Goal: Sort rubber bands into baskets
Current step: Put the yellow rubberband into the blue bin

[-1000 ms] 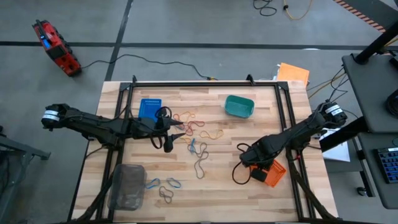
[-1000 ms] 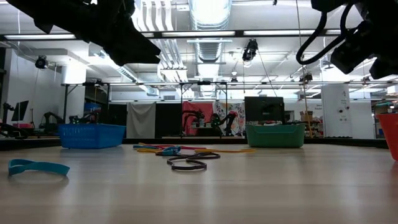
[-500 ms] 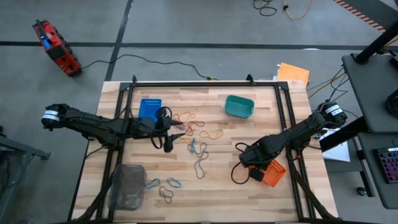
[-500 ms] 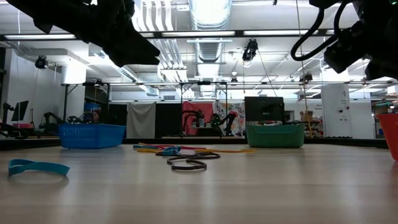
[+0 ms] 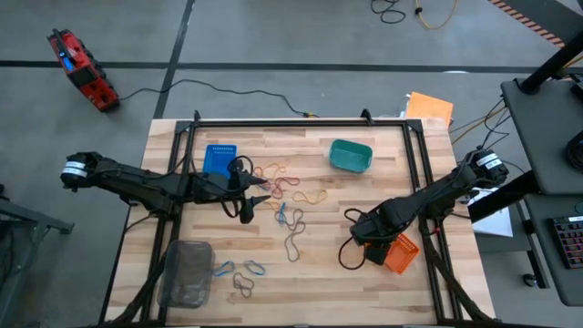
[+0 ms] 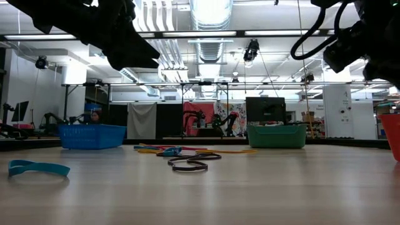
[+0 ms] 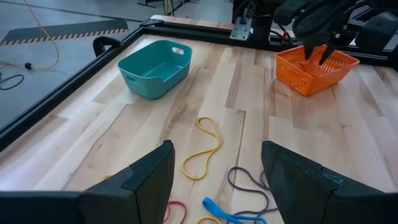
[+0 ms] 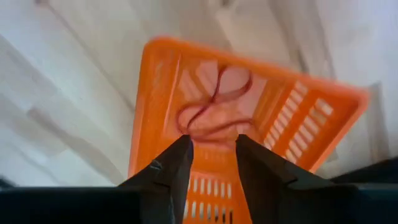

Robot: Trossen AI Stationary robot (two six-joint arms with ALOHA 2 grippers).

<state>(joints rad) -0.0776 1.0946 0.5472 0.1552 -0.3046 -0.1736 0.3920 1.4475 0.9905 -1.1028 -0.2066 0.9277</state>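
Loose rubber bands [image 5: 284,184] in red, yellow, blue and tan lie on the wooden table's middle, and more rubber bands [image 5: 244,273] lie near the front. My left gripper [image 5: 258,189] hovers open over the left of that cluster; its wrist view [image 7: 217,147] shows a yellow band [image 7: 202,149] ahead. My right gripper [image 5: 372,248] hangs open over the orange basket [image 5: 401,255], empty. In its wrist view [image 8: 213,142] an orange-red band [image 8: 211,115] lies on the basket's floor [image 8: 261,118].
The blue basket [image 5: 219,158] stands at the far left, the teal basket [image 5: 351,155] at the far middle, and the clear-grey basket [image 5: 187,271] at the near left. A black frame [image 5: 414,164] runs around the table. An orange sheet [image 5: 430,107] lies beyond the far right corner.
My right gripper has shifted a little toward the table's left above the orange basket.
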